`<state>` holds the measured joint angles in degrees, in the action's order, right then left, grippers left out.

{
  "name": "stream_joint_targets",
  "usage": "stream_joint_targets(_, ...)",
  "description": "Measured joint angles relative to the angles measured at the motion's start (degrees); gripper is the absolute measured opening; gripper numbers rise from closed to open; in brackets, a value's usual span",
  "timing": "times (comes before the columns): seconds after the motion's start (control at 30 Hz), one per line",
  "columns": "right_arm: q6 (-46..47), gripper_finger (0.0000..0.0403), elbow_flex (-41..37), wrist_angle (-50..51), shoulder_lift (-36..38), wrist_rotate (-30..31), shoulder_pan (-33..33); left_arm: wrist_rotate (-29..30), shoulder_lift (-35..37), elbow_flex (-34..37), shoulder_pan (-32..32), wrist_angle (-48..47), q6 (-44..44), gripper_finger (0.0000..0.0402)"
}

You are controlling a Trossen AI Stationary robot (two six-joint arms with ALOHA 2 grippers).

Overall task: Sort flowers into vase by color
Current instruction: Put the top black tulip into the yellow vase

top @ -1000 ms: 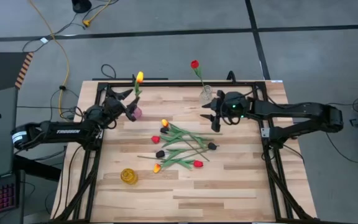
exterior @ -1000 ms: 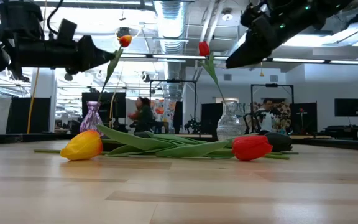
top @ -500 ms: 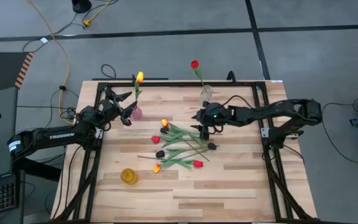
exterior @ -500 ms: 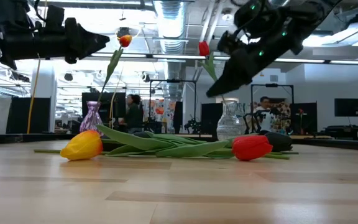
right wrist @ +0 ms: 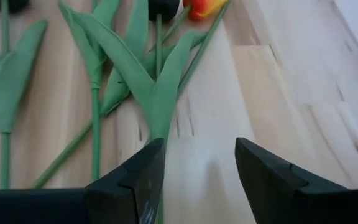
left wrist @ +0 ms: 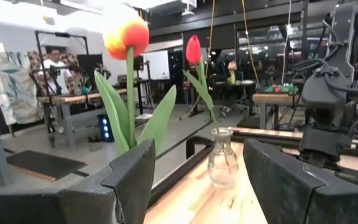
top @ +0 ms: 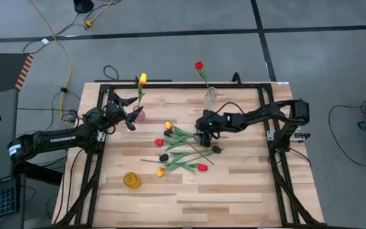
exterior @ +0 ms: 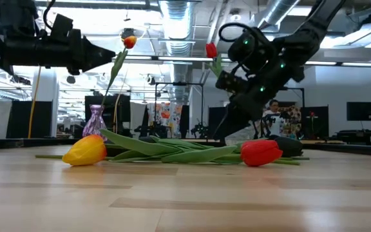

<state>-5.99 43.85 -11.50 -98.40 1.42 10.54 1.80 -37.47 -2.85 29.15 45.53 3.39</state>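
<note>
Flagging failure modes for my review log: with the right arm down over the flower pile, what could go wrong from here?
1. The right pincer, open, sits low over overlapping stems and leaves in the flower pile; closing here may catch two stems or only a leaf.
2. Lifting one tangled flower could drag its neighbours across the table.
3. The clear vase with the red tulip stands just behind that arm; a swing could topple it.

You see a pale, smooth wooden table (top: 234,191), a clear glossy glass vase (left wrist: 222,158), matt plastic-looking tulips (top: 186,149), and matt black gripper fingers (right wrist: 145,177).
</note>
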Motion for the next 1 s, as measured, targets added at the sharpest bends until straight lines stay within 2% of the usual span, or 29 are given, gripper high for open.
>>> stream_joint_targets(0.37, 0.1, 0.0182, 2.3, -1.0, -6.0, -1.5, 0.0, 0.0, 0.0, 0.0, 0.0, -0.8, -0.9, 0.0233)
stream_joint_targets(0.6, 0.0, 0.0161, 2.3, -1.1, -3.8, -1.7, 0.0, 0.0, 0.0, 0.0, 0.0, -2.3, -1.1, 0.0233)
stream_joint_targets(0.83, 1.3, 0.0159, 2.3, -0.6, 0.3, -1.8, -0.2, 0.0, 0.0, 0.0, 0.0, -2.4, -1.1, 0.0233)
stream_joint_targets(1.0, 1.9, 0.0159, 2.3, 0.3, 0.5, -4.4, -1.8, 0.0, 0.0, 0.0, 0.0, -2.6, -1.1, 0.0233)
